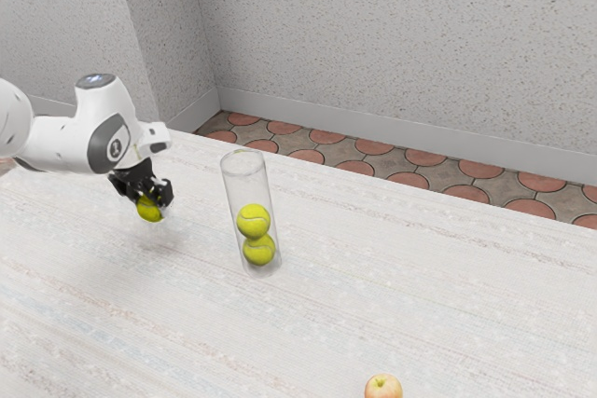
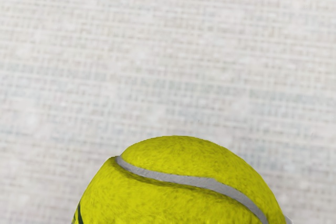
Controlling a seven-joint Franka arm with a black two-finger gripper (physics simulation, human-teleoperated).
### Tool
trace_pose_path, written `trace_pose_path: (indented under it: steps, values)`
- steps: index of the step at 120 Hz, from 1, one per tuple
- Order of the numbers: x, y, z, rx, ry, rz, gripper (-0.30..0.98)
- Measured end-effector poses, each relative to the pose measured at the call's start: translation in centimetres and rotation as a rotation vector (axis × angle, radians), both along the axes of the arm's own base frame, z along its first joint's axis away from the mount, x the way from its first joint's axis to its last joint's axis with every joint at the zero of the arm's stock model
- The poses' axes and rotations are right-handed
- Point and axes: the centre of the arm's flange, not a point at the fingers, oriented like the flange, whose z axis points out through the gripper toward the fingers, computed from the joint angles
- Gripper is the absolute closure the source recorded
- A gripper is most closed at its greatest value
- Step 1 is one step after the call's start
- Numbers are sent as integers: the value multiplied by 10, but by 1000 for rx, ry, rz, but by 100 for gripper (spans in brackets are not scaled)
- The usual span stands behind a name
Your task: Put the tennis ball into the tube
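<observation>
Exterior view: tennis ball [image 1: 148, 211] clamped between fingers [image 1: 166, 195], above table [image 1: 373, 277].

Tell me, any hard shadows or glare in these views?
Exterior view: soft, even light; a faint, soft-edged shadow on the table below the pincer and its ball; pale highlights along the clear tube's rim, no harsh glare. Wrist view: the ball looks matte, cut off by the lower edge.

The light is bright and quite even in the exterior view; one faint shadow with soft edges lies on the pale table [image 1: 420, 277] below the arm [image 1: 65, 142]; the transparent tube [image 1: 242, 184] carries thin, whitish reflections; in the wrist view the tennis ball [image 2: 194, 203] looks matte, with gentle shading; the light's exact direction I cannot tell.
</observation>
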Motion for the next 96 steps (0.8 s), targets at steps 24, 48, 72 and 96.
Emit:
trace_pose_path:
  steps: [24, 48, 72, 96]
  values:
    - [29, -44, 163, 9, -74, -25, 65]
    - [12, -95, 209, -23, 24, -38, 63]
    - [7, -172, 219, -46, 73, -118, 58]
    - [10, -210, 215, -52, 65, -152, 48]
